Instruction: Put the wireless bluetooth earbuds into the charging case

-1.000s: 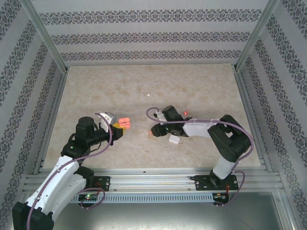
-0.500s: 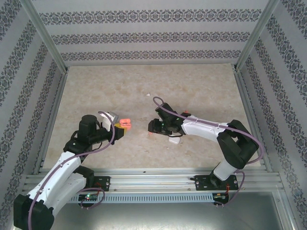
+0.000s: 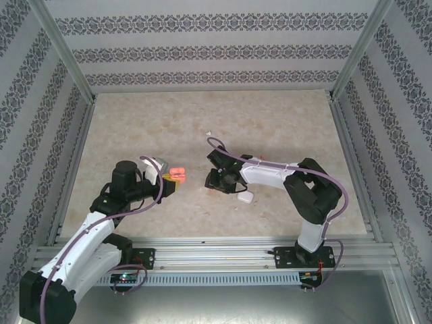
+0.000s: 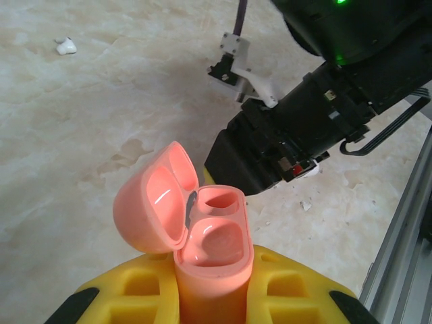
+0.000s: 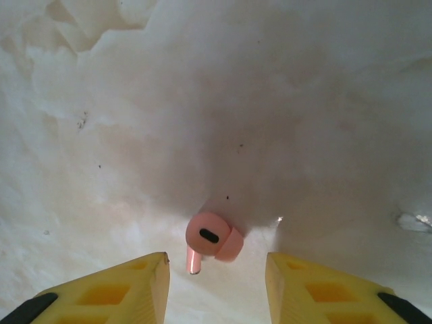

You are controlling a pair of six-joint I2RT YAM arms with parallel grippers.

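My left gripper is shut on the pink charging case, holding it upright with the lid hinged open to the left. Both wells of the case are bare. From above, the case sits at the tip of the left gripper, left of centre. My right gripper points down at the table with its jaws open. A pink earbud lies on the table just ahead of the gap, touching neither finger. The right gripper hovers a short way right of the case.
A white case lies on the table beside the right wrist. A small white earbud rests farther back, also seen as the white earbud at the upper left. Metal rails edge the table's near side.
The right arm has swung its wrist left and down over the pink earbud, and its jaws have narrowed a little. The left arm and case have stayed put.
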